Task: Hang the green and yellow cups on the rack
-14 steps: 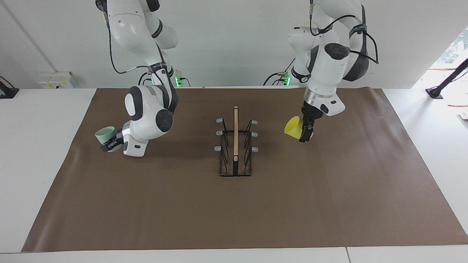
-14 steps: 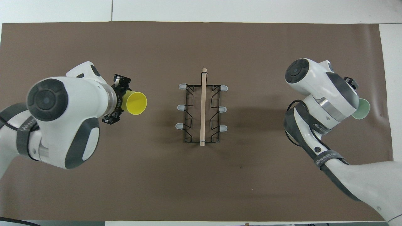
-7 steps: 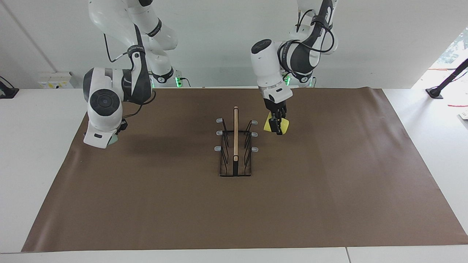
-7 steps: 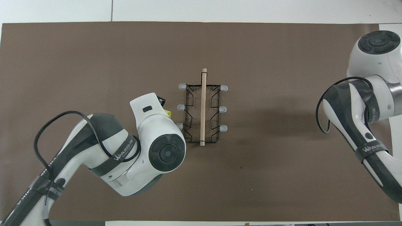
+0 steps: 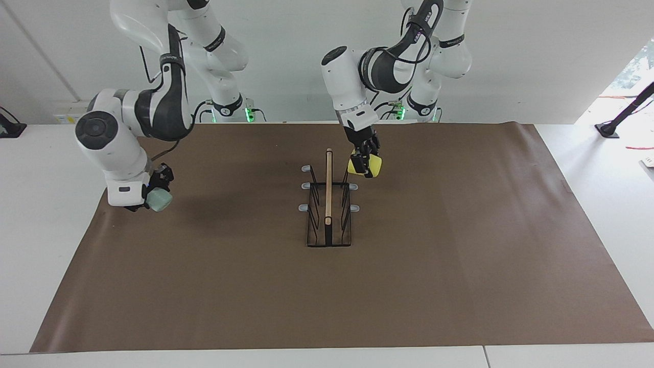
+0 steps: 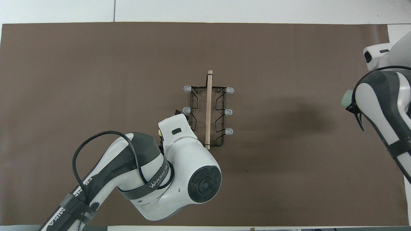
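Rack (image 5: 328,204) prongs stood bare, so neither cup was hung. Left end effector (image 5: 364,162) was clamped on the yellow cup (image 5: 372,166), tilted over the rack's prongs toward that arm's end. Right end effector (image 5: 152,197) clamped the green cup (image 5: 160,200) over the brown mat; its axis was unclear.

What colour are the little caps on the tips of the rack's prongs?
Pale grey, on a black wire rack; the overhead view shows them best.
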`<state>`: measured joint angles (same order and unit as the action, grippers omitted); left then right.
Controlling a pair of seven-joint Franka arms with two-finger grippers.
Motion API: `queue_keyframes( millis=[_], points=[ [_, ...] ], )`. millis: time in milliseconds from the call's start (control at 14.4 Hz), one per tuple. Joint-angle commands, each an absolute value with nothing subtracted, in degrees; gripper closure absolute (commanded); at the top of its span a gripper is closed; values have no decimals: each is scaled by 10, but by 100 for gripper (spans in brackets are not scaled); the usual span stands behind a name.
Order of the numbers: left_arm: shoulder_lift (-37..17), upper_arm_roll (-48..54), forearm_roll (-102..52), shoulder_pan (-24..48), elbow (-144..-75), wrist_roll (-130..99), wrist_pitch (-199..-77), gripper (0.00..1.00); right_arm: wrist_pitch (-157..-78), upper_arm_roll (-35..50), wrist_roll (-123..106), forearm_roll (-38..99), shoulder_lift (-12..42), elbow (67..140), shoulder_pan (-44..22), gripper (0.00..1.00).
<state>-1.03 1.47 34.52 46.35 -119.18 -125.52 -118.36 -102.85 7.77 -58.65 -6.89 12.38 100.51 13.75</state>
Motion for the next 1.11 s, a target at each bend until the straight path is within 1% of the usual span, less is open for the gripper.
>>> queue_keyframes(
  millis=[0, 139, 208, 277, 346, 416, 485, 693, 762, 900, 1039],
  points=[
    [-2, 12, 346, 493, -1191, -1268, -1170, 100, -1030, 83, -635, -21, 122, 1005, 171, 100],
    [-2, 21, 345, 493, -1189, -1269, -1167, 100, -1022, 83, -655, 2, 123, 992, 178, 100],
    [-2, 21, 342, 492, -1189, -1269, -1174, 100, -1021, 83, -655, 39, 120, 988, 177, 100],
    [-3, 22, 340, 492, -1189, -1269, -1179, 83, -1006, 83, -655, 86, 113, 989, 176, 100],
    [-2, 21, 340, 492, -1187, -1269, -1185, 24, -969, 84, -655, 121, 106, 984, 173, 100],
    [0, 21, 340, 491, -1184, -1268, -1184, 0, -939, 85, -661, 134, 101, 984, 172, 100],
    [1, 22, 339, 488, -1179, -1268, -1185, 0, -920, 85, -672, 142, 98, 985, 172, 100],
    [7, 20, 338, 484, -1170, -1261, -1187, 0, -897, 84, -713, 266, 91, 997, 181, 100],
    [18, 17, 335, 482, -1170, -1258, -1187, 0, -895, 84, -740, 312, 89, 1003, 187, 100],
    [37, 16, 331, 452, -1173, -1200, -1187, 0, -893, 84, -753, 404, 83, 1018, 197, 100],
    [47, 15, 277, 407, -1174, -1057, -1186, 0, -888, 84, -763, 501, 67, 1051, 197, 100]
  ],
)
